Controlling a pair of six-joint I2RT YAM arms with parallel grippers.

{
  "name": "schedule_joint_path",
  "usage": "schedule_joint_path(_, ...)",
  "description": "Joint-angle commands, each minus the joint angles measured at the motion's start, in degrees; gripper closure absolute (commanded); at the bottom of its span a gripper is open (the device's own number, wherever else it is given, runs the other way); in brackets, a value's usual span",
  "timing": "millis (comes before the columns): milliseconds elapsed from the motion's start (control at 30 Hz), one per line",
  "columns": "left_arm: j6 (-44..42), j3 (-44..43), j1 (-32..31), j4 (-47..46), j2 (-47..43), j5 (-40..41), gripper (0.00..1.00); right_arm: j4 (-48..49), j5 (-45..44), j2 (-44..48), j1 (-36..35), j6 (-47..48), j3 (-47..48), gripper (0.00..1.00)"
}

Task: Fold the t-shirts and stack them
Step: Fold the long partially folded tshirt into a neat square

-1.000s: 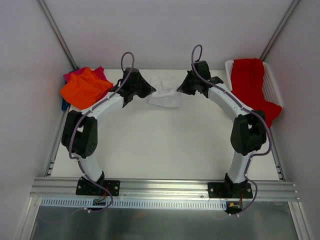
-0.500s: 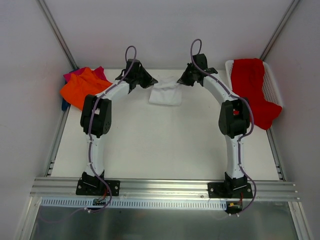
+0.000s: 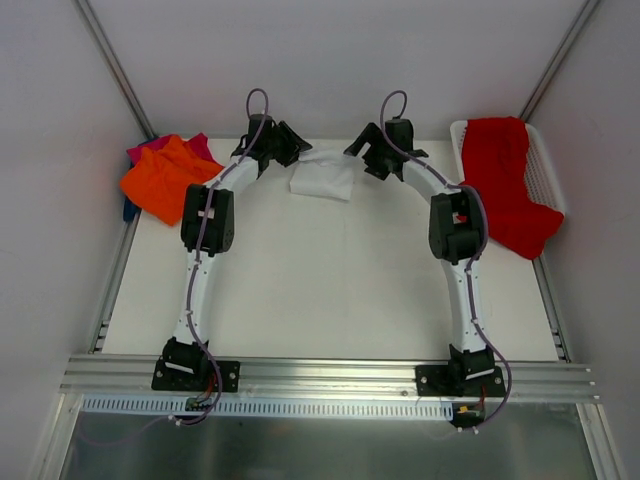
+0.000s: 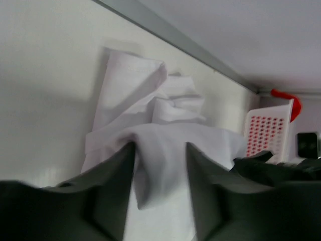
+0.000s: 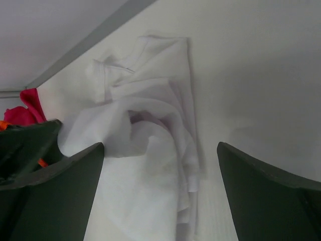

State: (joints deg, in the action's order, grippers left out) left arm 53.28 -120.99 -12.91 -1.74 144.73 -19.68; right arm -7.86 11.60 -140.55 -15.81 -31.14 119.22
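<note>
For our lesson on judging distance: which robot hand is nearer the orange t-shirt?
Left. The left hand lies between the orange t-shirt and the white t-shirt; the right hand is on the white t-shirt's far side, towards the basket.

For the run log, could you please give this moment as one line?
white t-shirt: folded, far edge | left claw: ajar, its fold between | right claw: wide open, empty

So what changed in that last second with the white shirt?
Both arms stretched toward the far edge, carrying the white t-shirt a little farther back. The right gripper opened wide and let it go; the left gripper still has cloth between its fingers. The orange t-shirt and red t-shirt stayed put.
</note>
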Motion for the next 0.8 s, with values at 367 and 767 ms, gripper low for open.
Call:
schedule_joint_path(367,-7.48,-11.21,7.02,-22.52,4.71,-1.15,0.01,31.84,-20.69,33.91,0.08,4.4,-47.64,0.01)
schedule_joint_path(767,-4.4,31.62,4.31,-24.53,-31.66,-0.36,0.01,19.59,-10.75,51.19,-2.81,10.04,-50.69,0.01)
